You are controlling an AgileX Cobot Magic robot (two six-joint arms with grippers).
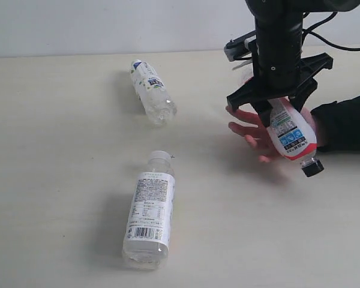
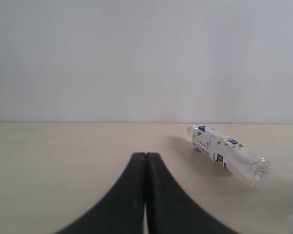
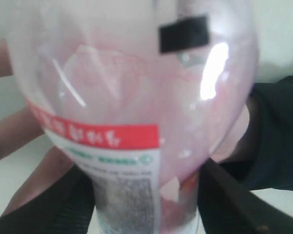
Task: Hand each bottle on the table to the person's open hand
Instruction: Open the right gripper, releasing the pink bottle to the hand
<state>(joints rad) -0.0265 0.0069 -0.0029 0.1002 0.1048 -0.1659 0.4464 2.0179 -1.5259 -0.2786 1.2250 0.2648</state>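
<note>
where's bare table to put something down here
In the exterior view, bare: the left side of the table, beyond both lying bottles; the gap between the lime bottle and the white-label bottle; the lower right corner. Crowded: right, where the right pincer holds the pink bottle at the hand.

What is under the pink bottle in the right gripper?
The person's open hand, palm up. The pink bottle and right gripper cover most of its palm, so contact cannot be judged.

No text you can read. White-label bottle [image 1: 149, 210], near tabletop's front edge: barcode, fine print too small. Pink bottle [image 1: 290, 133]: red band, characters blurred.
</note>
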